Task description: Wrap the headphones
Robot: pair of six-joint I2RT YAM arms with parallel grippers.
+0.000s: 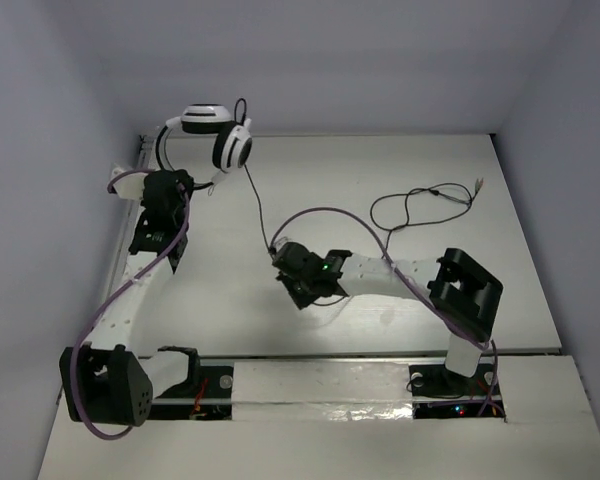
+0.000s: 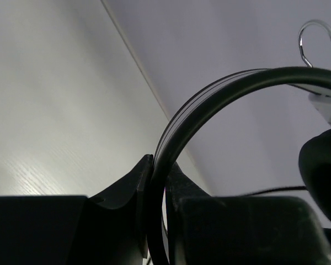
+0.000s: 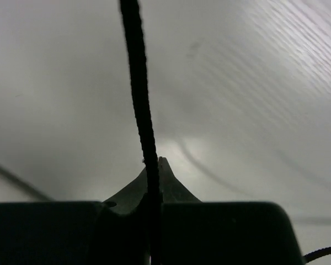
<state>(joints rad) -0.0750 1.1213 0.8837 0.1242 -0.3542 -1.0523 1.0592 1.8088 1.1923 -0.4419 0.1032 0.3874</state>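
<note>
Headphones held up at the far-left corner, cable pinched mid-run

The left end effector (image 2: 157,193) is clamped on the headband of the headphones (image 1: 212,135), holding them above the bench (image 1: 500,250) by the back wall. The right end effector (image 3: 153,185) is closed on the thin black cable (image 1: 252,195), whose loose tail (image 1: 420,205) lies coiled to the right. The headband looks stiff and light, a sound place to hold; the cable is limp and slippery, likely to slide unless kept taut while winding.
</note>
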